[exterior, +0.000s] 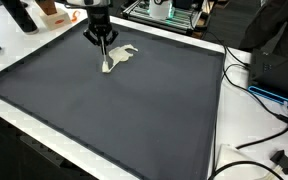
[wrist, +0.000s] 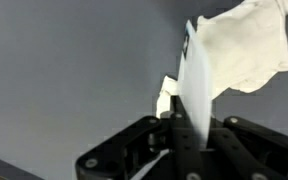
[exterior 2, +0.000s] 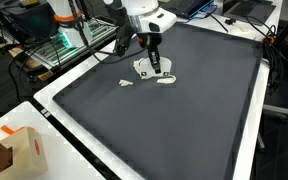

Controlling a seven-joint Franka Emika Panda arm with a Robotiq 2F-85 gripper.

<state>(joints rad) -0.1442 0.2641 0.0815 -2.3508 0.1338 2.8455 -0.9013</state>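
Observation:
My gripper (exterior: 106, 58) hangs low over the far part of a dark grey mat (exterior: 124, 110) and is shut on a thin white plastic scraper. In the wrist view the scraper (wrist: 239, 45) runs up from between the jaws (wrist: 191, 135) as a thin white blade, and what looks like white dough lies on the mat. In an exterior view the gripper (exterior 2: 155, 66) stands over the dough (exterior 2: 146, 68), with white bits (exterior 2: 165, 81) lying beside it. A small white scrap (exterior 2: 126, 83) lies apart on the mat.
The mat (exterior 2: 184, 110) covers a white-edged table. A cardboard box (exterior 2: 19, 150) stands at a corner. Cables (exterior: 259, 110) and a black box (exterior: 279, 65) lie along one side. Electronics racks (exterior: 169, 12) stand behind the table.

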